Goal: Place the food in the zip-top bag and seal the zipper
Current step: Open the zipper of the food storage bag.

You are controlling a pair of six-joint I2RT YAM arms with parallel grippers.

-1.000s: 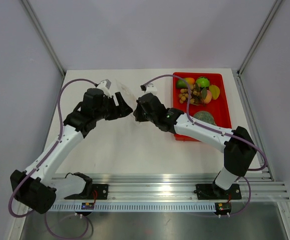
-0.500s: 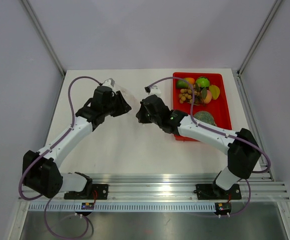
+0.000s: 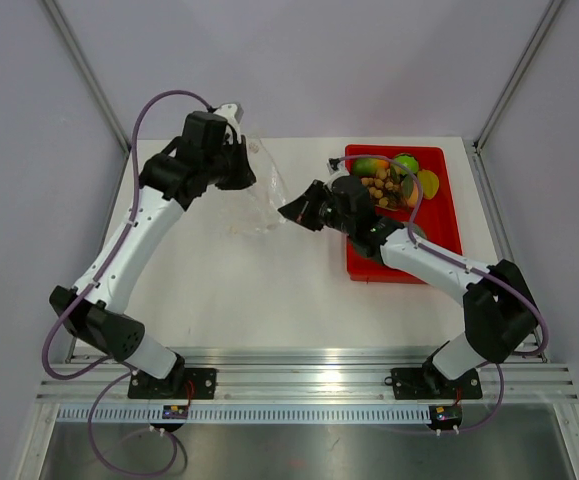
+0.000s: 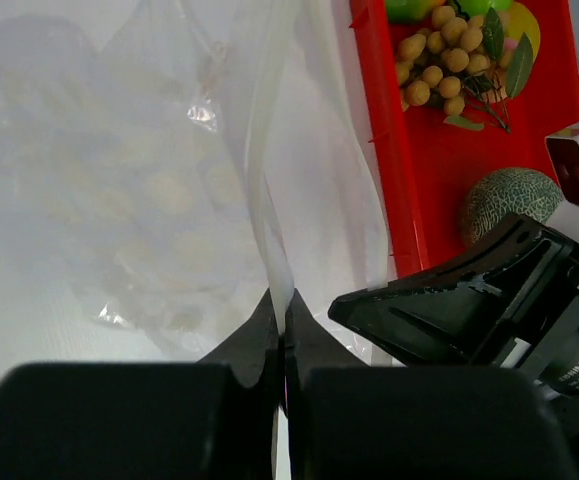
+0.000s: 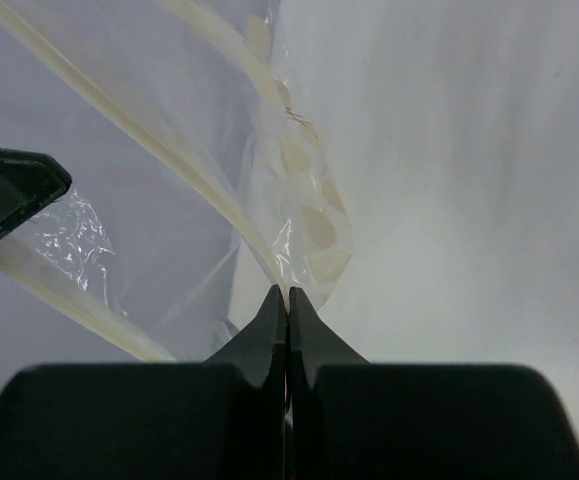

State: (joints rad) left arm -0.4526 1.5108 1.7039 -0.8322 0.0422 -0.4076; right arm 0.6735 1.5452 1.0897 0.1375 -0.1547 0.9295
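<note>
The clear zip-top bag (image 3: 260, 203) hangs above the table, stretched between both grippers. My left gripper (image 3: 249, 170) is shut on its whitish zipper (image 4: 269, 190) strip, seen pinched at the fingertips in the left wrist view (image 4: 282, 305). My right gripper (image 3: 290, 212) is shut on the opposite edge of the bag's mouth (image 5: 287, 295). No food shows inside the bag. The food lies in the red tray (image 3: 363, 262): longan cluster (image 3: 379, 183), mango (image 3: 369, 166), green apple (image 3: 405, 162), yellow piece (image 3: 428, 184), and the netted melon (image 4: 509, 200).
The red tray sits at the table's right, its near-left wall (image 4: 401, 200) close to the hanging bag. The right arm (image 3: 429, 262) reaches across the tray's front. Metal frame posts (image 3: 87, 70) rise at both back corners.
The left gripper has closed on the bag's zipper strip and risen toward the back. The right gripper has turned and risen slightly, and the bag is now lifted and spread between them.
</note>
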